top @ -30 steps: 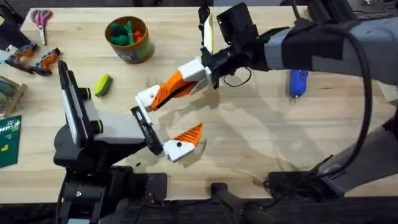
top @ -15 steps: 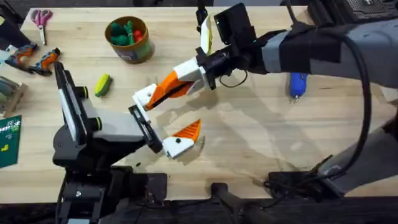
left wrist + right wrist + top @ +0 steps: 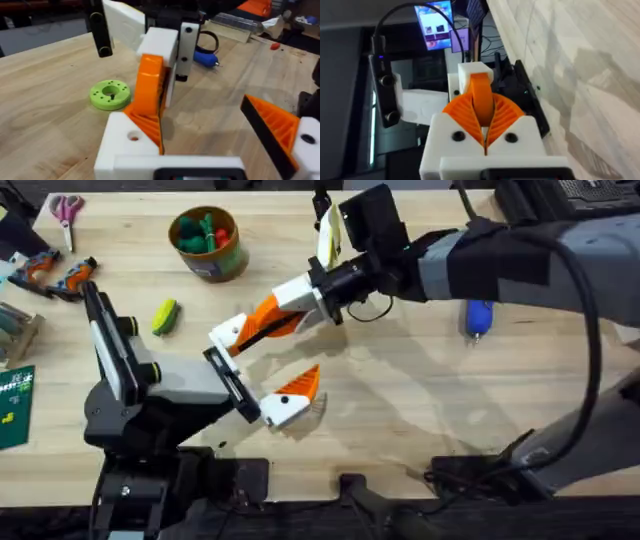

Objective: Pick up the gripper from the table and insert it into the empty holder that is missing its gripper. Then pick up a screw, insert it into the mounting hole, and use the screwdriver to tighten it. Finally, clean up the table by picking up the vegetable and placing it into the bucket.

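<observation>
We locate the gripper (image 3: 150,85), the orange wedge, near the middle of the table (image 3: 400,410), standing nearly upright against the holder (image 3: 125,142) and touching it. The holder is the white block that forms the far jaw base of the left gripper (image 3: 262,365); a round mounting hole shows in its upper face.

The right gripper (image 3: 268,320) reaches in from the right and far side. Its orange ribbed pads (image 3: 507,112) are pressed together on the wedge, one pad on each flank. In the right wrist view the wedge's smooth orange back rises between the two pads, with the white block just beyond it.

The left gripper's fingers are spread wide. The near finger carries its own orange wedge with a dark face (image 3: 272,125) and stands well apart from the holder – nothing lies between the two.

We find the screwdriver (image 3: 479,315) lying on the table to the right, well apart from both grippers. The vegetable (image 3: 164,316) lies on the left side of the table, just beyond the left arm. The bucket (image 3: 225,260) stands farther off on the left and holds green and red toy vegetables.

A green round disc with holes (image 3: 110,94) lies flat on the table beyond the holder, in the left wrist view. Pink-handled scissors (image 3: 67,208) lie at the far left corner.
</observation>
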{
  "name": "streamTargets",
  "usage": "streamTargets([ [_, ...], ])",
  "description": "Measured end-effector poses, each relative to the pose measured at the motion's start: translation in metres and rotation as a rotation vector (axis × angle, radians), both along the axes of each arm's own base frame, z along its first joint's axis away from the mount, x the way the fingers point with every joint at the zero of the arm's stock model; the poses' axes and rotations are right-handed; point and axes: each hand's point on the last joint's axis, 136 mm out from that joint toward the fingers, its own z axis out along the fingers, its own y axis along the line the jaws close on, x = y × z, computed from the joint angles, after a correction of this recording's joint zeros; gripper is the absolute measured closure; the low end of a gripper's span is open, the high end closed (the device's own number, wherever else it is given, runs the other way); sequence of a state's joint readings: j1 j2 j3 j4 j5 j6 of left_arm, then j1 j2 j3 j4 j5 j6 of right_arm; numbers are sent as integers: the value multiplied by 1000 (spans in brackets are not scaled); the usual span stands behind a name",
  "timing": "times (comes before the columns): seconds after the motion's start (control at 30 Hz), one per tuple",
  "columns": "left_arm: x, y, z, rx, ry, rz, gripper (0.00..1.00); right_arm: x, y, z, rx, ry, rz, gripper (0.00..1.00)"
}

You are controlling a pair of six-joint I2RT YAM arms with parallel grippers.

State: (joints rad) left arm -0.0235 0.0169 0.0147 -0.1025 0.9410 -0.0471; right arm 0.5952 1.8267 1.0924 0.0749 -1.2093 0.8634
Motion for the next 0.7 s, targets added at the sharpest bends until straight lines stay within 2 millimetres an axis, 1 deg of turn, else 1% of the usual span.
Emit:
streamTargets([
  [0.27, 7, 5, 0, 2, 2, 47, 7, 4, 9, 1, -7, -50, -29, 992],
  [0.7, 6, 5, 0, -3, 10, 46, 6, 7, 9, 0, -18, -55, -48, 992],
])
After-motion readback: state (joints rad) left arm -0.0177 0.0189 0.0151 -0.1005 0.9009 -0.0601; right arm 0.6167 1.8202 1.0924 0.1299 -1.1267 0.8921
